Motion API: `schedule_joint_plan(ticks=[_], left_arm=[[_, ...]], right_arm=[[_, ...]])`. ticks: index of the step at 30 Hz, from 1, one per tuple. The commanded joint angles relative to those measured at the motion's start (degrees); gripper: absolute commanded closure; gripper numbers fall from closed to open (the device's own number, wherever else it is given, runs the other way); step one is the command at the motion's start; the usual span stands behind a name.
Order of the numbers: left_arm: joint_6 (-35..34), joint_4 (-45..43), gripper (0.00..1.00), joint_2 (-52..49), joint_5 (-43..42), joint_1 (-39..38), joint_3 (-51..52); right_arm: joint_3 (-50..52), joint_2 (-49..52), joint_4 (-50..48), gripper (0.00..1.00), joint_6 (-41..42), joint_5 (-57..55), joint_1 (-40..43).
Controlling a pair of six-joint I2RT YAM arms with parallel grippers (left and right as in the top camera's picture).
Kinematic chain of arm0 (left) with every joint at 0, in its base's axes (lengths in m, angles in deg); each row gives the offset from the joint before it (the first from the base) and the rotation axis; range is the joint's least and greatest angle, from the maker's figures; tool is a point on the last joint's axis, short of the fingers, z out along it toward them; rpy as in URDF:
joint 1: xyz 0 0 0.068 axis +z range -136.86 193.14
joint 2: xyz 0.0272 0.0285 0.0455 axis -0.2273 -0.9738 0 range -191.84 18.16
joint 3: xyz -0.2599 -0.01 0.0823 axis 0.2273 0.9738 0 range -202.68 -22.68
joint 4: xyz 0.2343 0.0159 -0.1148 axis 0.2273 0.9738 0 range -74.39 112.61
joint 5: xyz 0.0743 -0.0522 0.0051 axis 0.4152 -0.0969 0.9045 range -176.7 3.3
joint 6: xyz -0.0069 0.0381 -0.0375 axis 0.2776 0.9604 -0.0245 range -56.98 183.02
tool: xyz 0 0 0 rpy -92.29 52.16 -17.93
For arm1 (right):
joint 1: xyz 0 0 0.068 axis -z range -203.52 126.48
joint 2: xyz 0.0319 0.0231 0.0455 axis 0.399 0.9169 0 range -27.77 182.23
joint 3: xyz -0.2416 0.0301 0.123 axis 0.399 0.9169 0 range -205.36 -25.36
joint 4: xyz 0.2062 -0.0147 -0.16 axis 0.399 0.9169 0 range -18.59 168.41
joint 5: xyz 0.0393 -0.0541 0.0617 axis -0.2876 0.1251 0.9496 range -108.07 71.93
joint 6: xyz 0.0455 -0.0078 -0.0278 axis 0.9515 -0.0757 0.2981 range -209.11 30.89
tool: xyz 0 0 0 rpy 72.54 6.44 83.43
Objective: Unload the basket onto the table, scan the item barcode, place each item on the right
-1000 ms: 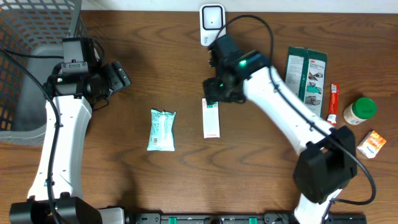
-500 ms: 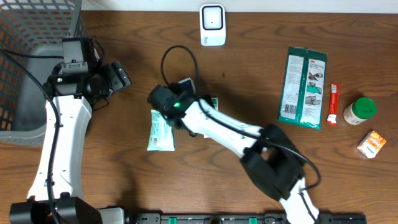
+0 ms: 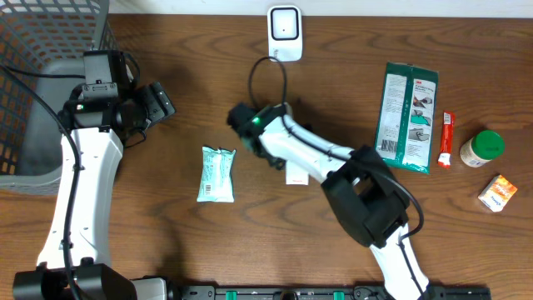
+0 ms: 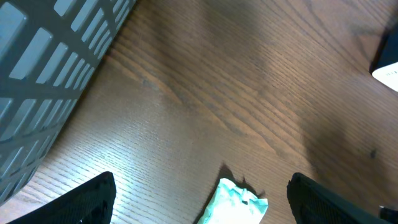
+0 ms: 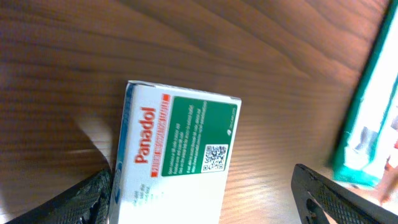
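The right arm's jaws stand released, spread wide and gripping nothing. In the right wrist view the two dark fingers (image 5: 84,202) sit in the bottom corners of the frame. A white-and-green cardboard Panadol box (image 5: 180,149) with red lettering lies flat on the brown wooden table (image 5: 186,50) between them, closer to the finger at lower left. Whether it touches that finger cannot be told. A small square code is printed on its green panel. A green-and-white flat pack (image 5: 379,112) crosses the right edge of that frame.

From overhead, the right arm (image 3: 308,154) slants across the middle of the frame and covers most of the box; only a white end shows just below it. The white rounded scanner (image 3: 284,33) stands at top centre, well apart from the box.

The left arm's jaws are released too, their fingers (image 4: 81,199) wide apart in the bottom corners of the left wrist view. The crimped tip of a mint-green plastic packet (image 4: 239,199) lies on the table at the bottom edge between them. A grey mesh basket (image 4: 50,56) fills the upper left.

At the right of the overhead frame lie a red tube (image 3: 447,139), a green-lidded jar (image 3: 482,148) and a small orange carton (image 3: 497,192).
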Motion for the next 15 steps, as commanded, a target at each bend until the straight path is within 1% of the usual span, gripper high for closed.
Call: schedule_joint_plan(ticks=[1,3,5,8,11,13,15], left_arm=[[-0.3,0.1,0.11,0.0,0.7,0.2,-0.9],[-0.3,0.1,0.11,0.0,0.7,0.2,-0.9],[-0.3,0.1,0.11,0.0,0.7,0.2,-0.9],[-0.3,0.1,0.11,0.0,0.7,0.2,-0.9],[-0.3,0.1,0.11,0.0,0.7,0.2,-0.9],[-0.3,0.1,0.11,0.0,0.7,0.2,-0.9],[-0.3,0.1,0.11,0.0,0.7,0.2,-0.9]], right_arm=[[-0.4,-0.9,1.4,0.11,-4.1,1.9,2.1],[-0.4,-0.9,1.9,0.11,-6.4,5.1,3.0],[-0.4,-0.9,2.1,0.12,-7.7,11.1,3.9],[-0.4,-1.1,2.7,0.11,-8.0,16.7,5.3],[-0.4,-1.2,3.4,0.08,-8.0,23.1,7.8],[-0.4,-1.2,3.2,0.07,-8.2,26.9,9.9],[-0.4,-1.2,3.0,0.07,-10.2,31.5,11.8]])
